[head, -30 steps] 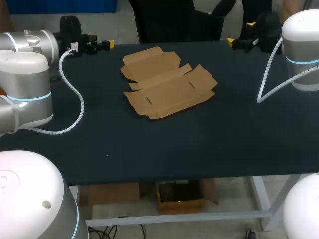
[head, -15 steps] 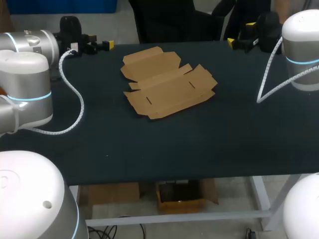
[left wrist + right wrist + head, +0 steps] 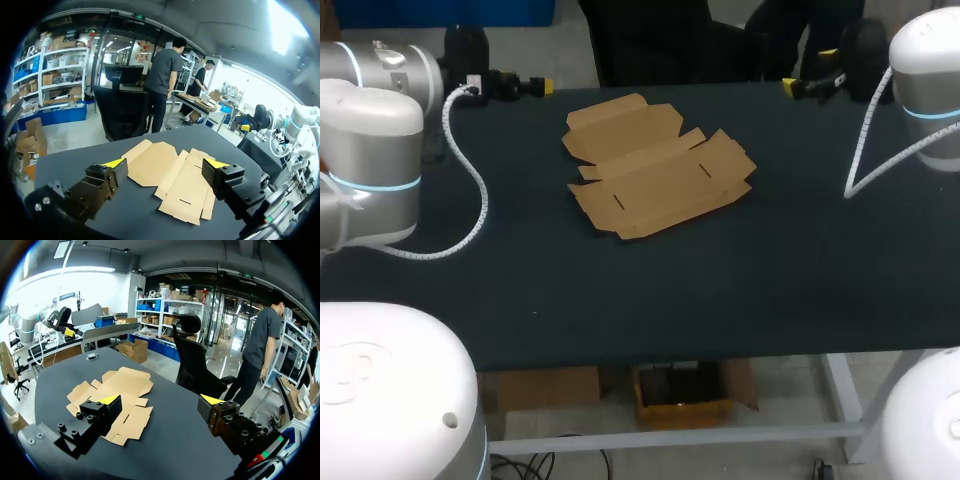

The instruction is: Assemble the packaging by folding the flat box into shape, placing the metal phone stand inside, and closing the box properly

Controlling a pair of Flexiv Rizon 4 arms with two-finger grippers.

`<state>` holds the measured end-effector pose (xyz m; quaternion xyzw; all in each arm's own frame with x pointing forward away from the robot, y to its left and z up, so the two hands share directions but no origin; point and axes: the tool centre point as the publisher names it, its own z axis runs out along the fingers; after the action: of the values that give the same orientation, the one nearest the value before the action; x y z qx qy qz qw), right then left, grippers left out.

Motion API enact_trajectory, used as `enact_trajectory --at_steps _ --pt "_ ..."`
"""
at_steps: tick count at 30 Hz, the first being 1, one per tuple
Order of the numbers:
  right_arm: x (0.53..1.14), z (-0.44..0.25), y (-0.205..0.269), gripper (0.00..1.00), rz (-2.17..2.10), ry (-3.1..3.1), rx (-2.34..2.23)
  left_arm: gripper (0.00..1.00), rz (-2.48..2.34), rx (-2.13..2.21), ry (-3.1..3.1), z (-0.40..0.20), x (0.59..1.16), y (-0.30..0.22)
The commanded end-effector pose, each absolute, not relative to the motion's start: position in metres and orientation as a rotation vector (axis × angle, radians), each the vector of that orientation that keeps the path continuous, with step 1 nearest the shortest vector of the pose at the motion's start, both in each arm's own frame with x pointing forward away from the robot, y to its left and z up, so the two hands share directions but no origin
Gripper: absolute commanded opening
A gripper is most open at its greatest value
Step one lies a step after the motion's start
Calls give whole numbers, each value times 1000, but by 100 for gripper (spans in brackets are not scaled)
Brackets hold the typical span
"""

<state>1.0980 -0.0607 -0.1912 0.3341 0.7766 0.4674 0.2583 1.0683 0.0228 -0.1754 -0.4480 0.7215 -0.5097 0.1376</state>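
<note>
Ahead of left tool [image 3: 165, 163] and right tool [image 3: 160, 399], both spread wide, empty: flat box [image 3: 655, 165].

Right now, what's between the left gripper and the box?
Nothing: only bare table lies between the left gripper and the box, as the head view shows.
</note>
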Motion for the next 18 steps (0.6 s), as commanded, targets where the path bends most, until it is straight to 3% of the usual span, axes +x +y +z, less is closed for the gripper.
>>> enact_trajectory --at_steps 1,18 --pt "1098 -187 -64 100 1100 2263 1016 100 -1368 -1385 2172 -171 1058 23" --pt "1078 -216 -84 100 979 2386 1370 100 -1079 -1778 2206 -199 1022 20"
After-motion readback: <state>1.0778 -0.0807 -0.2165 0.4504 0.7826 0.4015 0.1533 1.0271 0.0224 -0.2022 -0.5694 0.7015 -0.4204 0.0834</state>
